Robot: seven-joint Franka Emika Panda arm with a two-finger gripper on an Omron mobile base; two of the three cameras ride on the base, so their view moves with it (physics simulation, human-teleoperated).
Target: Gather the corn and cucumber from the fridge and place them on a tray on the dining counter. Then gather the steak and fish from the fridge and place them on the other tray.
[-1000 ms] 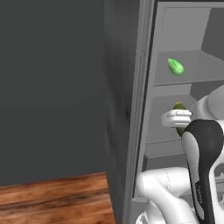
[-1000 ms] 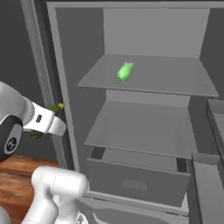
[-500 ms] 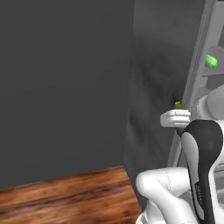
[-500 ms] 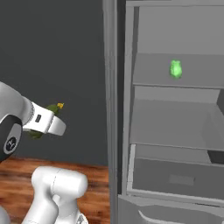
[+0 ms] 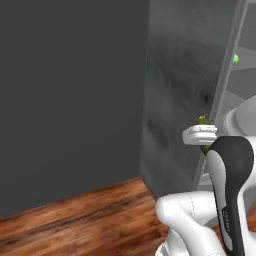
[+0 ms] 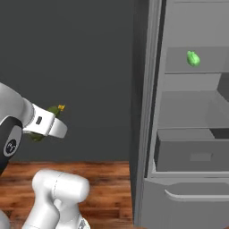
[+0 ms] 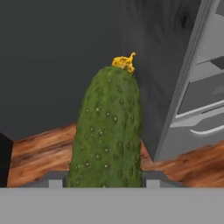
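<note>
My gripper [image 7: 105, 179] is shut on the cucumber [image 7: 109, 131], a dark olive-green warty oblong with a yellow tip, standing upright between the fingers. In the right base view the gripper [image 6: 47, 121] holds the cucumber [image 6: 55, 110] out in front of the dark wall, well left of the fridge [image 6: 147, 134]. From the left base the gripper [image 5: 202, 134] and cucumber [image 5: 203, 120] sit by the fridge's [image 5: 180, 90] grey side. The bright-green corn [image 6: 193, 58] lies on an upper shelf; the corn [image 5: 235, 59] peeks past the fridge edge.
The fridge stands open, with grey shelves and a drawer [image 6: 192, 156] at the lower right. A dark grey wall [image 6: 67, 53] fills the left. Wooden floor [image 5: 75, 220] runs below it.
The whole picture has shifted: the fridge has slid to the right in both base views, so the camera has moved. The cucumber stays in my gripper.
</note>
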